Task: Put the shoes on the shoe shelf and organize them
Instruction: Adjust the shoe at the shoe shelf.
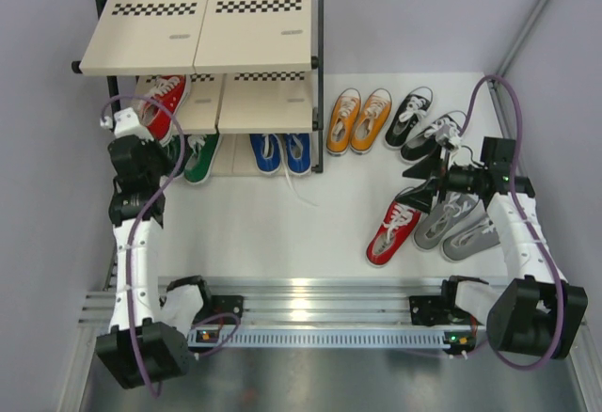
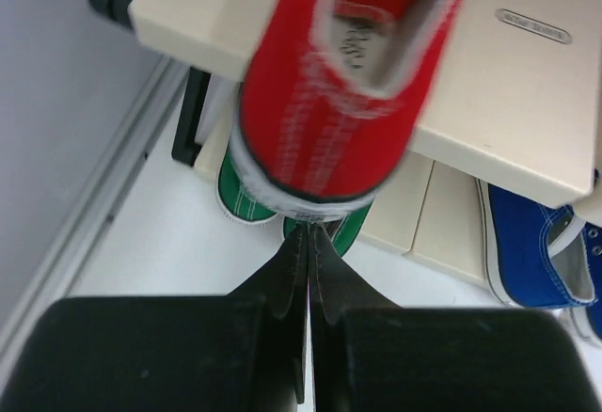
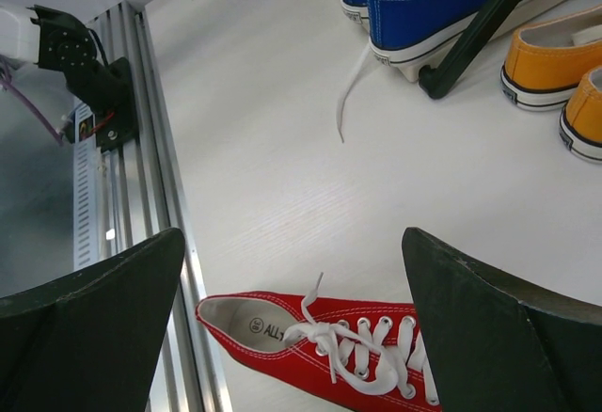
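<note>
Two orange shoes (image 1: 358, 120) beside shelf (image 1: 202, 31), white lace (image 3: 349, 89) (loose) nearby

This is a robotics lab test cell, not a home or a shop. Two robot arms, the left arm (image 1: 132, 252) and the right arm (image 1: 522, 233), are bolted to a bare aluminium rail (image 1: 320, 292) at the near edge of a plain white counter (image 1: 282, 219). Purple cables (image 1: 492, 79) loop openly along the arms. Blank pale walls (image 1: 42, 102) with metal corner struts (image 1: 531, 17) box the counter in. The only homely things are the shoe shelf (image 1: 202, 26) and small sneakers (image 1: 357, 120) set on the counter.
</note>
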Robot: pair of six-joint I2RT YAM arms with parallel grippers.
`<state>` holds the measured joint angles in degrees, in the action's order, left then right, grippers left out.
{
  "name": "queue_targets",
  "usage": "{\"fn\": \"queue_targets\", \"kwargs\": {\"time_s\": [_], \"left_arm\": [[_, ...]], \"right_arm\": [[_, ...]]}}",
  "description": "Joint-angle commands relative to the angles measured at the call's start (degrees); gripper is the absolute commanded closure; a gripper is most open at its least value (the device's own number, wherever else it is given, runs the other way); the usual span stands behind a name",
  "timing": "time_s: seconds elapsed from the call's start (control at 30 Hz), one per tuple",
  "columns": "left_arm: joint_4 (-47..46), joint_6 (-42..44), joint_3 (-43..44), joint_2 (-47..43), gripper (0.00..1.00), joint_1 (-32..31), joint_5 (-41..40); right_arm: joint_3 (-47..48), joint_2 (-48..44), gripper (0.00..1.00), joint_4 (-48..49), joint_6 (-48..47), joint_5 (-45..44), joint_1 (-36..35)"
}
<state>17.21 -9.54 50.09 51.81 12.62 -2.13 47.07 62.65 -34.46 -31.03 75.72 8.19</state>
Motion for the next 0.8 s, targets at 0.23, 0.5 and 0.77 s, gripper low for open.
{"fn": "queue_targets", "kwargs": {"time_s": [0.23,0.5,0.77], "left_arm": [[0.55,-12.43,4.23,4.6,1.0,11.19,10.48],[-1.92,-13.75,8.26,11.02,1.0,12.43,12.85],[-2.09,-13.84,11.52,15.16,1.0,12.43,17.15]], "right_arm": [[3.64,0.28,0.01,-1.05,-3.43,2.76,1.31],[3.91,0.45,0.0,-1.66,-4.13,2.76,1.31],[4.0,0.63,0.01,-2.02,-4.57,2.68,1.31]]}}
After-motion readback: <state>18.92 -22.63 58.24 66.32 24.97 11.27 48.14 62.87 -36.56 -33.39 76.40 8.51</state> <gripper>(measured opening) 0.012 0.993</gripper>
